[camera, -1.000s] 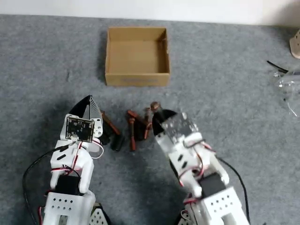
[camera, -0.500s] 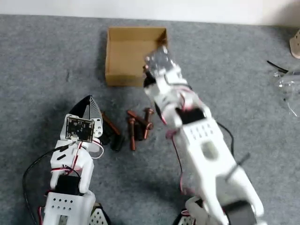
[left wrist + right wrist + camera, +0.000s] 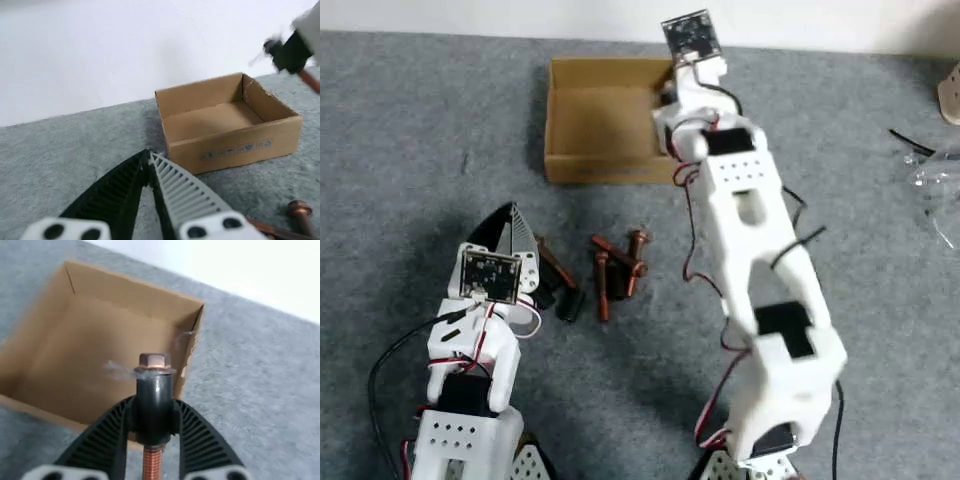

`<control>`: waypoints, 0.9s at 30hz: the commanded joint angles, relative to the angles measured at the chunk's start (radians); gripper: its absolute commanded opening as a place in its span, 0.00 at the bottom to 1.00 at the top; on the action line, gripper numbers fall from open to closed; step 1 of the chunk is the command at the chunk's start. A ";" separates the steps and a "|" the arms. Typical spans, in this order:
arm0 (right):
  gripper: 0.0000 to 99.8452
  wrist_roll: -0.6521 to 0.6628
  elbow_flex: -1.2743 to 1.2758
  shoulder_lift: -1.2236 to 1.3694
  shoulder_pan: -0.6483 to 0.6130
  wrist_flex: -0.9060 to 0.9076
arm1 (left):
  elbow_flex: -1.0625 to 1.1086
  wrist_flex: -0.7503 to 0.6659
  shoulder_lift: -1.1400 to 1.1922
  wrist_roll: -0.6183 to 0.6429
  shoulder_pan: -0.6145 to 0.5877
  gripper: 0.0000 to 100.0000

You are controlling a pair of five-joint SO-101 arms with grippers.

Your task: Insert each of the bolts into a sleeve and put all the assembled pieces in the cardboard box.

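While right gripper [image 3: 155,407] clamps sleeved bolt [image 3: 154,385] above cardboard box [image 3: 131,292] rim, left gripper [image 3: 149,159] closed

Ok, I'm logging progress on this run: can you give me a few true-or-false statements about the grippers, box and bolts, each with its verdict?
1. The right gripper holds a bolt seated in a sleeve. True.
2. The box has assembled pieces in it. False: its floor shows bare.
3. The left gripper is wide open. False: it is shut.
4. Loose bolts lie on the carpet between the arms. True.
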 commanded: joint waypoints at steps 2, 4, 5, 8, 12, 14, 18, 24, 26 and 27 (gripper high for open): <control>0.00 -0.012 -0.189 0.119 0.008 0.001 | 0.021 -0.034 0.018 -0.006 -0.004 0.01; 0.00 -0.012 -0.248 0.179 0.008 0.001 | 0.021 -0.034 0.018 -0.006 -0.002 0.01; 0.00 -0.012 -0.271 0.205 0.008 0.001 | 0.021 -0.034 0.018 -0.006 0.001 0.01; 0.00 -0.012 -0.331 0.272 0.004 0.001 | 0.021 -0.034 0.018 -0.006 0.013 0.01; 0.01 -0.012 -0.406 0.341 0.004 0.001 | 0.021 -0.034 0.018 -0.006 0.013 0.01; 0.01 -0.012 -0.447 0.366 0.007 0.001 | 0.021 -0.035 0.018 -0.006 0.013 0.01; 0.01 -0.014 -0.492 0.401 0.004 0.001 | 0.021 -0.035 0.018 -0.006 0.013 0.01; 0.01 -0.014 -0.515 0.455 0.004 0.001 | 0.021 -0.035 0.018 -0.006 0.013 0.01; 0.01 -0.014 -0.515 0.467 0.007 0.001 | 0.021 -0.035 0.018 -0.006 0.013 0.01; 0.03 -0.014 -0.515 0.470 0.007 0.001 | 0.021 -0.035 0.018 -0.006 0.013 0.01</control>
